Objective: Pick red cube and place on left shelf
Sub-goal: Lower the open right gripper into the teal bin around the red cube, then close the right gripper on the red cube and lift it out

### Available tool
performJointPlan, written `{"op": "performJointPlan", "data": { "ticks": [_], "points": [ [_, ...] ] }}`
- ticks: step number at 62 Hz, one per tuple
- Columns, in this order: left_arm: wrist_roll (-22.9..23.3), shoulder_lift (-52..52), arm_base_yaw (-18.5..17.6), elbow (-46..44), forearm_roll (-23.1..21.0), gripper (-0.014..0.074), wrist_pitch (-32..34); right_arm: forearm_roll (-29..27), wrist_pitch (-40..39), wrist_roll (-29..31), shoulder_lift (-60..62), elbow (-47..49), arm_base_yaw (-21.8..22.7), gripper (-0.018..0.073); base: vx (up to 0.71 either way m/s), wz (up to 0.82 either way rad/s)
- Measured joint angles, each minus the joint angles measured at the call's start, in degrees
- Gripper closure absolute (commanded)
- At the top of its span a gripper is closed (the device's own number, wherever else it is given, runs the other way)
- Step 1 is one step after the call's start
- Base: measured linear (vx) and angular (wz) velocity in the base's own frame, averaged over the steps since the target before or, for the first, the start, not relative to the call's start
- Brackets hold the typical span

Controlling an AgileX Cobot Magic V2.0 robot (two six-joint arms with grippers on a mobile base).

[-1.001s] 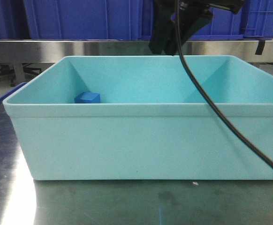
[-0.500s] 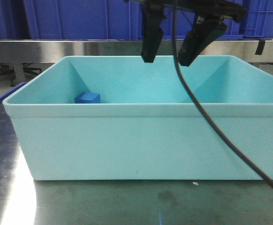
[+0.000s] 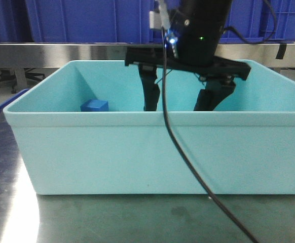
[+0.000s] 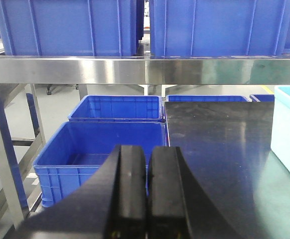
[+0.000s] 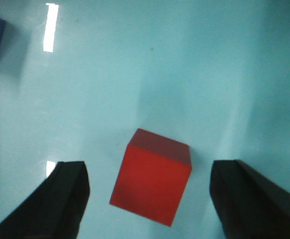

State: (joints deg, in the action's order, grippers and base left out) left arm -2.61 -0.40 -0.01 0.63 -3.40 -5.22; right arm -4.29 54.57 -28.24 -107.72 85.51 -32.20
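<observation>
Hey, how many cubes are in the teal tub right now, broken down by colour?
Red cube: 1
Blue cube: 1
Total: 2

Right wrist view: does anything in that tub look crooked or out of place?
Only slightly: the red cube lies rotated in the teal tub, not square to the right gripper, whose jaws stand open on either side. Nothing looks spilled or damaged.
</observation>
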Motion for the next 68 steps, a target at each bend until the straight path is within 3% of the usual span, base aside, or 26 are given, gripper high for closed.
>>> {"op": "performJointPlan", "data": {
  "ticks": [13, 24, 32, 51, 68],
  "points": [
    [0.0, 0.0, 0.0, 0.0, 0.0, 0.0506, 0.0, 0.0, -0.2, 0.0, -2.1, 0.0, 0.0, 0.0038, 0.0, 0.0],
    [0.0, 0.0, 0.0, 0.0, 0.0, 0.0506, 0.0, 0.0, -0.2, 0.0, -2.3, 0.0, 0.0, 0.0331, 0.0, 0.0],
    [0.0, 0.0, 0.0, 0.0, 0.0, 0.0506, 0.0, 0.0, -0.2, -0.1, -2.3, 0.1, 0.0, 0.0468, 0.0, 0.0],
    [0.0, 0.0, 0.0, 0.0, 0.0, 0.0506, 0.0, 2.2, -0.1, 0.7, -0.7, 4.2, 0.0, 0.0487, 0.0, 0.0],
    [0.0, 0.0, 0.0, 0.0, 0.0, 0.0506, 0.0, 13.8, 1.1, 2.2, 9.9, 4.8, 0.0, 0.0487, 0.0, 0.0]
  ]
}}
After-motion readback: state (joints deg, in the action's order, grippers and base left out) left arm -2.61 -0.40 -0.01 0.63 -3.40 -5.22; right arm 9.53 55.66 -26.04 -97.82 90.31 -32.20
